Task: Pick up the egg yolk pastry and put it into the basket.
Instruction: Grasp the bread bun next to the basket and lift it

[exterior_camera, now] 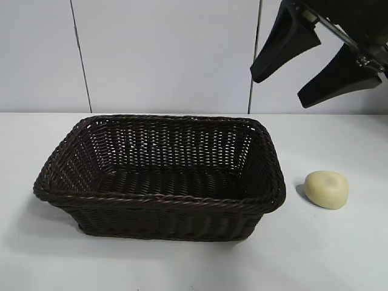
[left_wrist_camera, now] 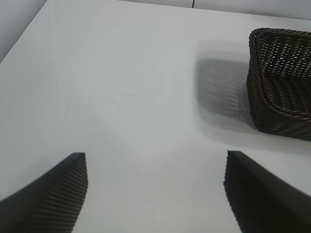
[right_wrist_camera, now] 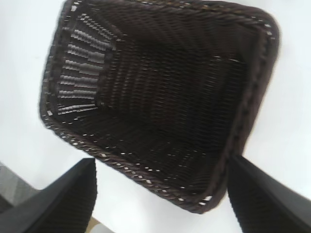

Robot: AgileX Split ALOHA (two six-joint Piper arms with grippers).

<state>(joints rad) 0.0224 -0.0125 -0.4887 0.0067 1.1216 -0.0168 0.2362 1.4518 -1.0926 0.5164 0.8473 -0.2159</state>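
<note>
The egg yolk pastry [exterior_camera: 327,189], a small pale yellow dome with a dimple, lies on the white table just right of the basket [exterior_camera: 159,207]. The basket is dark brown woven wicker and holds nothing; it also shows in the right wrist view [right_wrist_camera: 248,111] and, by one corner, in the left wrist view [left_wrist_camera: 279,73]. My right gripper [exterior_camera: 280,92] is open and empty, high in the air above the basket's right end and the pastry. My left gripper [left_wrist_camera: 155,187] is open and empty over bare table, apart from the basket. The pastry is out of the left wrist view; just its edge shows at the bottom of the right one.
The white table [exterior_camera: 339,254] runs to a pale wall [exterior_camera: 163,54] behind the basket. The table's far edge [left_wrist_camera: 29,29] shows in the left wrist view.
</note>
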